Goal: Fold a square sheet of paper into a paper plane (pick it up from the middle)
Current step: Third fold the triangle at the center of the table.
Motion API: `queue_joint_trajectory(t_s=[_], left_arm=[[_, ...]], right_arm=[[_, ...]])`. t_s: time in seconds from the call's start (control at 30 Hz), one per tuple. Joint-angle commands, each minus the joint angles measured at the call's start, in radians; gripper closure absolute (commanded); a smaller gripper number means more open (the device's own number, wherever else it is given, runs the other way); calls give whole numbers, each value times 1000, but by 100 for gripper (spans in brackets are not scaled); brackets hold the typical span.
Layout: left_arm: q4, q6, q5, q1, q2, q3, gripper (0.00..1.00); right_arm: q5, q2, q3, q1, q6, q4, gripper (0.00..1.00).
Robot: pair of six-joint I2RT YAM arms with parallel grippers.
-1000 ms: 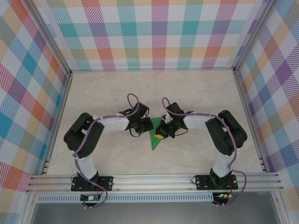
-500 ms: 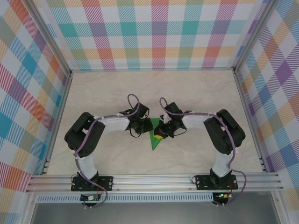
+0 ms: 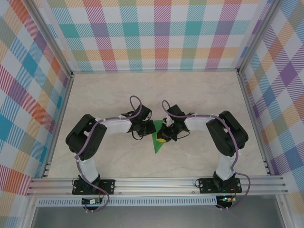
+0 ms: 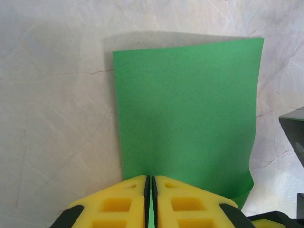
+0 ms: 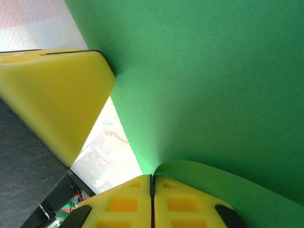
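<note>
Pale marbled tabletop [image 3: 156,90]; plaid cloth walls [image 3: 161,33]; aluminium front rail [image 3: 156,183]

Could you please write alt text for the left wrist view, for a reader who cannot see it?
The left gripper has its yellow jaws shut on the near edge of a green sheet of paper, which stretches away over a pale marbled table. A dark angular part pokes in at the right edge.
</note>
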Motion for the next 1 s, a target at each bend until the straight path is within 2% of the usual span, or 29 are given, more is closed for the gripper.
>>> queue_joint_trajectory(t_s=[0.0,0.97], left_arm=[[-32,16,14,8,-2,10,88],[-30,14,13,7,-11,2,88]], right_arm=[[1,18,25,7,-16,-4,93],[-2,51,29,7,-36,11,93]])
